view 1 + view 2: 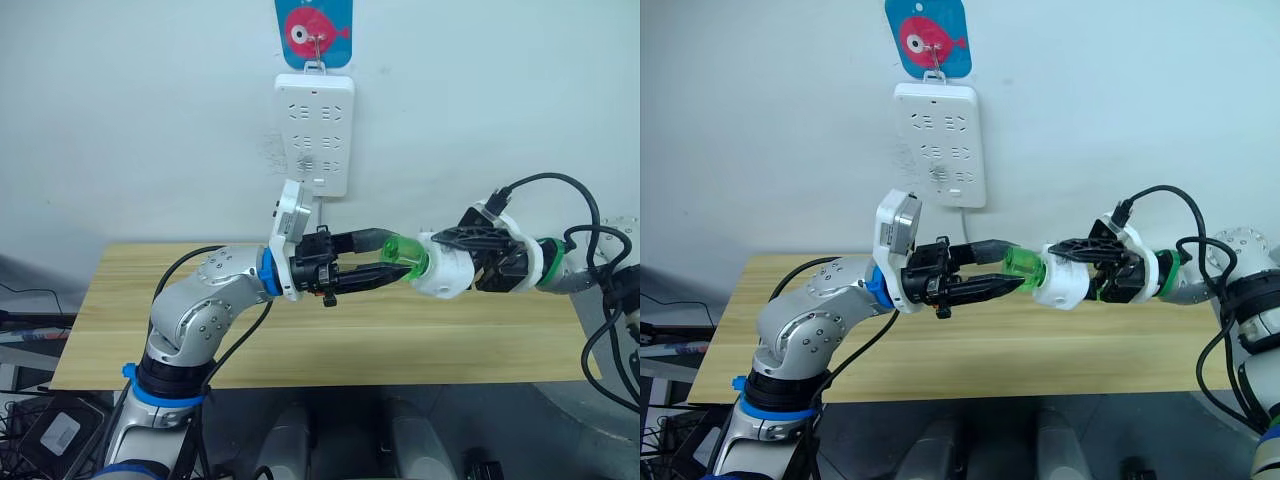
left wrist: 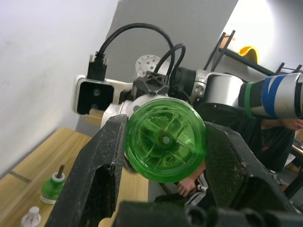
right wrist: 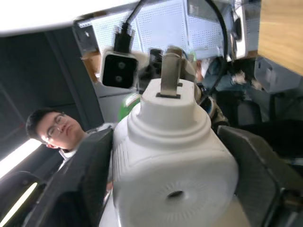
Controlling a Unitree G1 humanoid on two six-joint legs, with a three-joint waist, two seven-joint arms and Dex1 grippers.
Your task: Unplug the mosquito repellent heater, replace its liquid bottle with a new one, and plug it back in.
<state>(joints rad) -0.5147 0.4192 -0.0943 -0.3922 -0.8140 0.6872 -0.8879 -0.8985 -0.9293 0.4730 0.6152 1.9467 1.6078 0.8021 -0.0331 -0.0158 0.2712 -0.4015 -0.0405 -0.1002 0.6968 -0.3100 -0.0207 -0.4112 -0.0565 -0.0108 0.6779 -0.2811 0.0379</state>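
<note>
Above the wooden table (image 1: 330,340), my left gripper (image 1: 388,262) is shut on a translucent green bottle, the new one (image 1: 404,251), held on its side; its round base (image 2: 165,139) faces the left wrist camera between the two fingers. The bottle's neck end meets the white mosquito repellent heater (image 1: 447,272), which my right gripper (image 1: 446,258) is shut on. The heater's plug prongs (image 3: 170,75) stick out in the right wrist view. Its liquid bottle (image 2: 53,185), green with a bare dark wick, stands on the table beside a small white cap (image 2: 32,218).
A white power strip (image 1: 315,132) hangs on the wall under a blue fish hook (image 1: 313,30), above and behind the grippers. A person (image 3: 52,127) sits near my arms. Cables loop over my right wrist.
</note>
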